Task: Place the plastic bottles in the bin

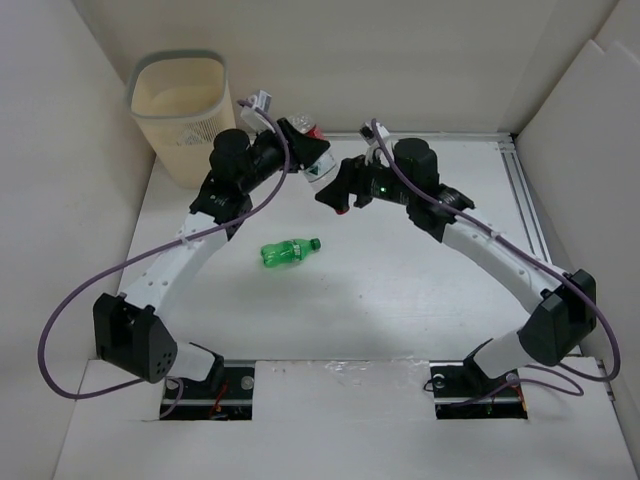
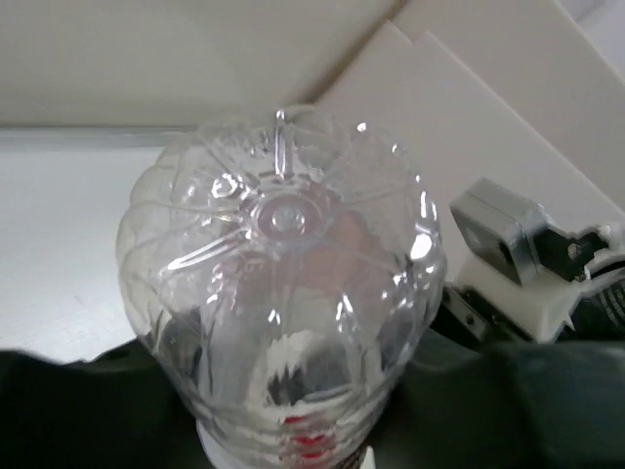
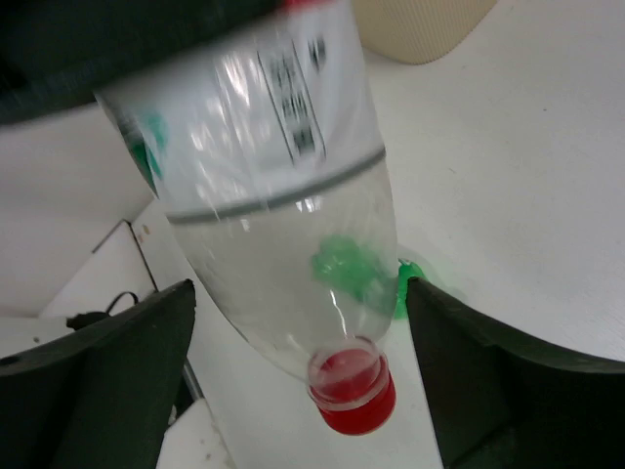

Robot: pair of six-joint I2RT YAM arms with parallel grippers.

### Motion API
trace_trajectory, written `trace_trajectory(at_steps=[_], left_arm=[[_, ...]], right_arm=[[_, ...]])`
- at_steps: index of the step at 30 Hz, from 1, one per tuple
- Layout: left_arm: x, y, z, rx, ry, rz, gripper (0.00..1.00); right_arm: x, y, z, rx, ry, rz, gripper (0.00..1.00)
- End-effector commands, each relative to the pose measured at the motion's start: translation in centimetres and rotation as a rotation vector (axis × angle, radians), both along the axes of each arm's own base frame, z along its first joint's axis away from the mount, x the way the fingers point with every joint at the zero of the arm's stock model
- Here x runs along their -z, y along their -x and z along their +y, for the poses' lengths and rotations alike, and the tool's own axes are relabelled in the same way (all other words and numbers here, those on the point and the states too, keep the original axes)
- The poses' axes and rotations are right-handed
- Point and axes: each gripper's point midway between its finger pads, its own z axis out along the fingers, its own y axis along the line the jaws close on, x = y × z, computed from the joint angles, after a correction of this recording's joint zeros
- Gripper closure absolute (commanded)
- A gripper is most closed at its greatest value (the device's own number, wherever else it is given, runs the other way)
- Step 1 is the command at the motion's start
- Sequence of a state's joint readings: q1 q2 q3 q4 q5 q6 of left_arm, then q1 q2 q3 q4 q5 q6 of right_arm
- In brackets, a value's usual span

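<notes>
Left tool (image 1: 304, 150) closed on a clear plastic bottle with white, green-printed label and red cap (image 1: 318, 172), gripped near its base and held off the bench (image 1: 400, 300) in the gap between the two arms. Left wrist view showed the bottle's moulded bottom, close up. Right tool (image 1: 339, 193) wide open, its dark fingers (image 3: 117, 381) standing either side of the cap end and touching nothing. A small green plastic bottle (image 1: 290, 251) lay on its side on the bench, near the middle and well apart from both tools. Tall cream-beige plastic bin with grey rim (image 1: 180, 62) stood at the far left corner, just beyond the left arm's wrist. Contents could not be made out. No other bottles seen. Step in hand, as judged: clear bottle in the left arm's keeping, delivery to the bin not yet done. Next move likely called for the right tool to draw back from the neck, then the left arm to swing the bottle over the bin mouth and let go. Green bottle left to fetch.
</notes>
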State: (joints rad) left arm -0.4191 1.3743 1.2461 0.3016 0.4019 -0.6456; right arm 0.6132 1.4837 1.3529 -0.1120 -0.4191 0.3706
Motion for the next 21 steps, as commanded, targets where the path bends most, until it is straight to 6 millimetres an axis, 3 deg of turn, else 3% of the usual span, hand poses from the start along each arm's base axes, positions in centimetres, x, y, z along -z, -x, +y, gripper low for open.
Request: trace_trajectory(at_steps=[1, 3, 4, 5, 7, 8, 10, 11, 12, 14, 17, 18, 20, 21], left_arm=[[-6.0, -1.9, 2.1, -0.135, -0.006, -0.164, 1.00], [-7.6, -3.8, 4.4, -0.260, -0.029, -0.174, 1.00], [-8.1, -5.4, 6.0, -0.326, -0.039, -0.172, 1.00], [-11.6, -5.8, 7.3, -0.380, -0.017, -0.229, 1.00], [-12.1, -8.7, 10.2, -0.503, -0.035, -0.207, 1.00], [-15.4, -9.2, 12.8, -0.570, -0.009, -0.260, 1.00], [-16.3, -11.0, 16.1, -0.675, -0.014, -0.246, 1.00], [-15.8, -13.0, 18.6, -0.737, -0.024, -0.237, 1.00], [-17.7, -13.0, 19.9, -0.773, 0.005, -0.270, 1.00], [-17.6, -14.4, 22.5, -0.864, 0.016, -0.278, 1.00], [-18.1, -15.0, 27.5, -1.078, -0.008, -0.325, 0.97], [-16.9, -16.1, 28.7, -1.121, -0.016, -0.304, 0.97], [-16.8, -16.7, 31.7, -1.214, -0.024, -0.309, 0.97], [-15.1, -18.6, 32.1, -1.237, -0.051, -0.289, 0.93]], right_arm=[[-4.3, 1.4, -1.1, -0.002, -0.091, -0.101, 0.00], [-3.4, -0.2, -3.1, 0.118, -0.069, -0.102, 0.00], [-1.7, -0.3, -3.9, 0.151, -0.050, -0.071, 0.00], [-1.9, -0.1, -4.8, 0.172, -0.054, -0.079, 0.00], [0.1, 0.1, -6.0, 0.194, -0.030, -0.049, 0.00], [-0.1, 0.8, -6.4, 0.194, -0.036, -0.058, 0.00], [0.8, 1.5, -6.7, 0.181, -0.023, -0.053, 0.00], [1.8, 1.8, -6.9, 0.181, -0.012, -0.038, 0.00], [1.9, 2.0, -7.1, 0.179, -0.006, -0.049, 0.00], [3.1, 2.5, -7.4, 0.176, 0.015, -0.040, 0.00], [3.9, 3.2, -7.7, 0.165, 0.027, -0.034, 0.00], [4.8, 3.4, -7.8, 0.164, 0.039, -0.018, 0.00], [4.8, 3.7, -7.8, 0.152, 0.040, -0.026, 0.00], [5.5, 4.2, -7.5, 0.138, 0.048, -0.015, 0.00]])
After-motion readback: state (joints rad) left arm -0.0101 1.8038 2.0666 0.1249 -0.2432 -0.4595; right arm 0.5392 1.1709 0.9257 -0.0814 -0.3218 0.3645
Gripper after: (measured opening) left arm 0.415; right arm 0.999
